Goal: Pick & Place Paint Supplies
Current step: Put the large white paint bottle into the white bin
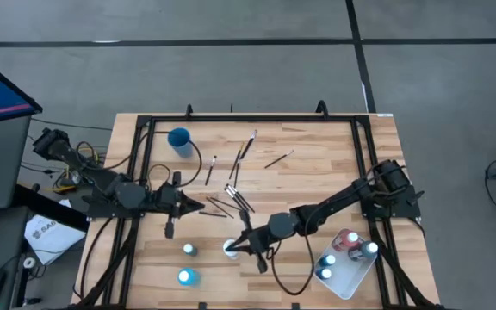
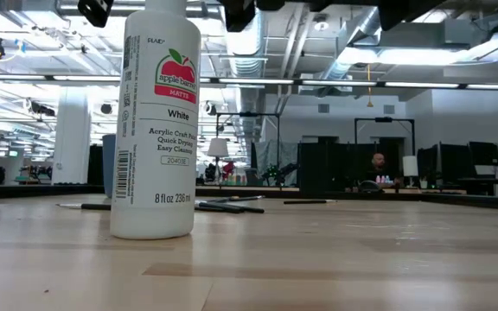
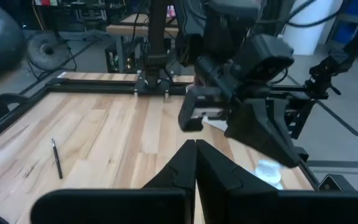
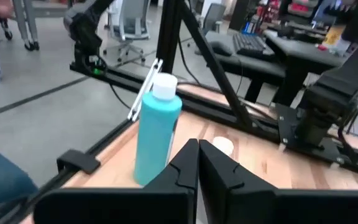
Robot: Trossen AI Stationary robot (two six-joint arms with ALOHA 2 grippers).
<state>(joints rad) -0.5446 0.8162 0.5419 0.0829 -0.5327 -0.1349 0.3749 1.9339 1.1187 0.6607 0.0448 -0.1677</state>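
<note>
Right claw [image 1: 246, 247], fingers pressed together and holding nothing, hovers low-center in the overhead frame, touching-close to the upright white paint bottle [image 1: 231, 249] on its left, nearer than the left claw [image 1: 198, 206].

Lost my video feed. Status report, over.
Both grippers shut, empty: left by brushes, right at white bottle. Nothing blocking.

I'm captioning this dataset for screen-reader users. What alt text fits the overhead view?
Seen from above, a wooden table holds two dark robot arms: the right gripper is shut beside a white paint bottle, the left gripper shut near scattered paintbrushes. A blue cup stands at the back, and a white tray at front right holds several bottles.
</note>
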